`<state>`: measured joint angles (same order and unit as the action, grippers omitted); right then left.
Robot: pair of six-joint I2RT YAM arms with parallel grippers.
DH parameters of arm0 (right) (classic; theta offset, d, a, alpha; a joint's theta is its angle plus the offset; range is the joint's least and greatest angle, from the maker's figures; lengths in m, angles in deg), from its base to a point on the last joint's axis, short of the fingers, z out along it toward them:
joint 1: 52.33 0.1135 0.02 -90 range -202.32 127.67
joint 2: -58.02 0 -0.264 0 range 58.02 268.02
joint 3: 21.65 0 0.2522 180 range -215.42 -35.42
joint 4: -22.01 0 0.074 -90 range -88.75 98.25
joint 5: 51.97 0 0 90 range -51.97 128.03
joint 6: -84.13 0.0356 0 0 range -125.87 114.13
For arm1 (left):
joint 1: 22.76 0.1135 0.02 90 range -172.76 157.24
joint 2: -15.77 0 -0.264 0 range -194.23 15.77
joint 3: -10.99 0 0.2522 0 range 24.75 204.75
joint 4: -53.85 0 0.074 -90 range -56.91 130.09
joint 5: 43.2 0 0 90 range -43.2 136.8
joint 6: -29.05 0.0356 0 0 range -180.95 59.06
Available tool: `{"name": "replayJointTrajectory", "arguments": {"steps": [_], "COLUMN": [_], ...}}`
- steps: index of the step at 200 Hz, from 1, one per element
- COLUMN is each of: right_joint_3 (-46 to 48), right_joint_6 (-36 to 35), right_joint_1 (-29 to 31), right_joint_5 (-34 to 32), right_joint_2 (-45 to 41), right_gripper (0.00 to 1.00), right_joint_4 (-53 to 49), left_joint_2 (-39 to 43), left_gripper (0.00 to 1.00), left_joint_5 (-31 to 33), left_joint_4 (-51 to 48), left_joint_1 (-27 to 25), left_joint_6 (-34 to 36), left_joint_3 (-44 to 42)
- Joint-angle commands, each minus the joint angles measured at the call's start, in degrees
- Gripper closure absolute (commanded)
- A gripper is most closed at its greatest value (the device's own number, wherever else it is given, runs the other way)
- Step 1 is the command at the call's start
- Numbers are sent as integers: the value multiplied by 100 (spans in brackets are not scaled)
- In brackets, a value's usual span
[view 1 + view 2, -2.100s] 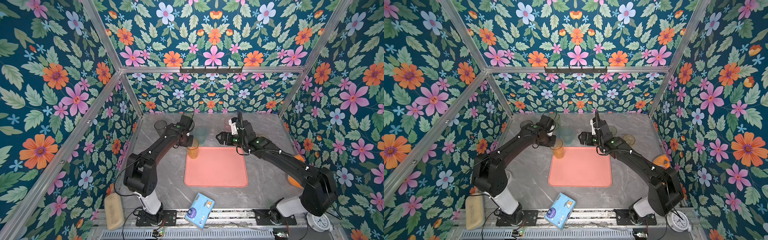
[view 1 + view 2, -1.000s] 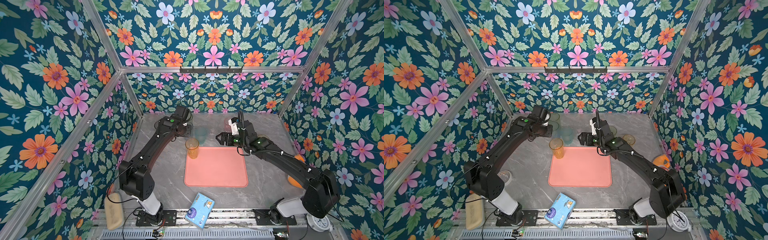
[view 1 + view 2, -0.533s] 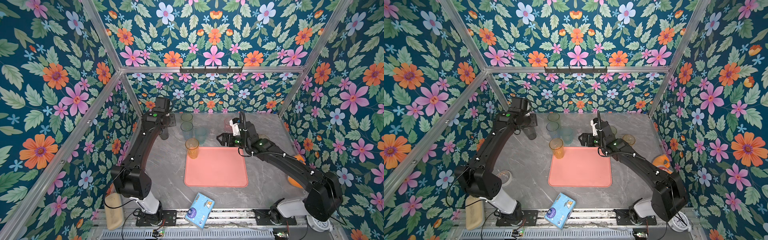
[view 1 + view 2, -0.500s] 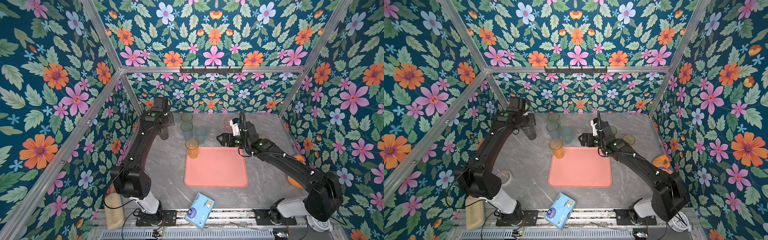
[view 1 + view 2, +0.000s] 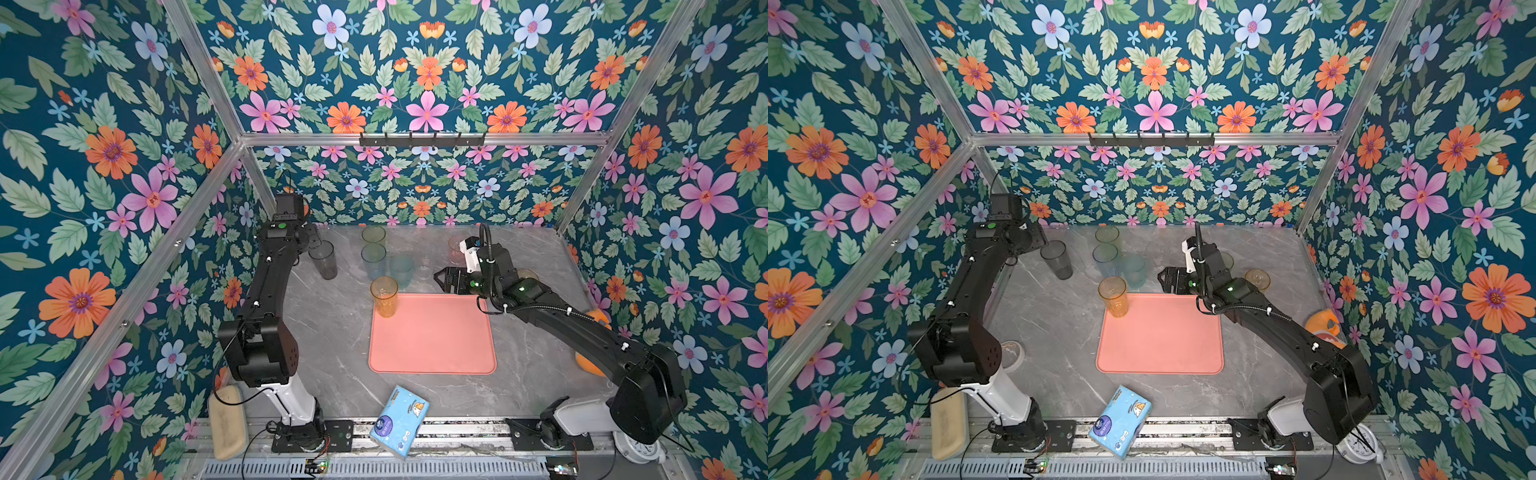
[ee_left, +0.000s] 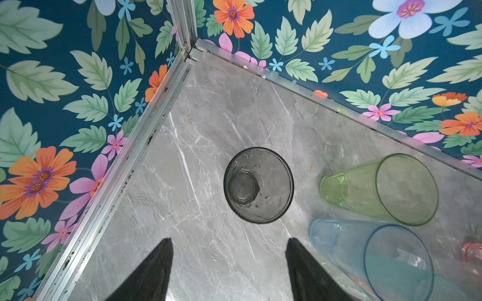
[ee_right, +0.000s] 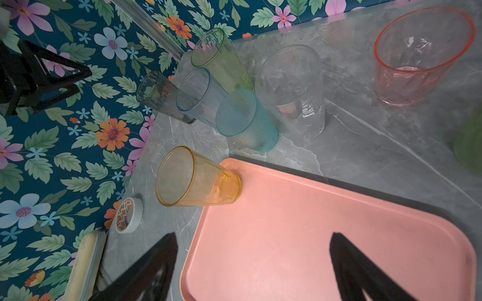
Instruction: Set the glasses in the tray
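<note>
The salmon-pink tray point(image 5: 432, 336) point(image 7: 313, 234) lies mid-table. An amber glass point(image 5: 384, 296) point(image 7: 193, 179) stands upright on its far-left corner. Behind it stand a green glass point(image 5: 373, 235), a blue one point(image 5: 373, 259), a teal one point(image 5: 401, 270), with a pink one point(image 5: 456, 247) further right. A grey glass point(image 5: 323, 259) point(image 6: 258, 185) stands alone near the far-left corner. My left gripper point(image 5: 312, 245) point(image 6: 228, 239) hovers open just short of it, nothing between its fingers. My right gripper point(image 5: 442, 280) point(image 7: 254, 234) is open and empty over the tray's far edge.
A clear glass point(image 7: 294, 91) stands by the teal one, and a short yellow glass point(image 5: 1257, 280) sits behind my right arm. A blue tissue pack point(image 5: 399, 419) lies at the front edge. A tape roll point(image 5: 1013, 355) and a beige block point(image 5: 227, 419) sit front left. The walls meet close behind the grey glass.
My left gripper has left the amber glass on the tray corner, swung to the far left toward the grey glass, and opened wider. The right arm has barely moved.
</note>
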<state>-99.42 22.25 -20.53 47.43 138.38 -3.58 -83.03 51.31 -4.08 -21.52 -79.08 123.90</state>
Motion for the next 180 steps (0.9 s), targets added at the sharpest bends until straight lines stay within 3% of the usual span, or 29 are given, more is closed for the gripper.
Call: {"name": "replayJointTrajectory", "arguments": {"steps": [1,66,180], "right_joint_3": [7,20,83], "right_joint_6": [-58,-70,-110], "right_joint_1": [3,3,-11], "right_joint_5": [-44,-58,-124], "right_joint_2": [-29,-20,-15], "right_gripper": [8,7,7], "right_joint_4": [-4,-42,-82], "left_joint_2": [-123,-570,-1228], "left_gripper": [26,13,14], "left_joint_5": [-72,-165,-250], "left_joint_4": [185,347,198], "left_joint_1": [94,250,342], "left_joint_6": [-113,-218,-217], "left_joint_3": [16,118,261]}}
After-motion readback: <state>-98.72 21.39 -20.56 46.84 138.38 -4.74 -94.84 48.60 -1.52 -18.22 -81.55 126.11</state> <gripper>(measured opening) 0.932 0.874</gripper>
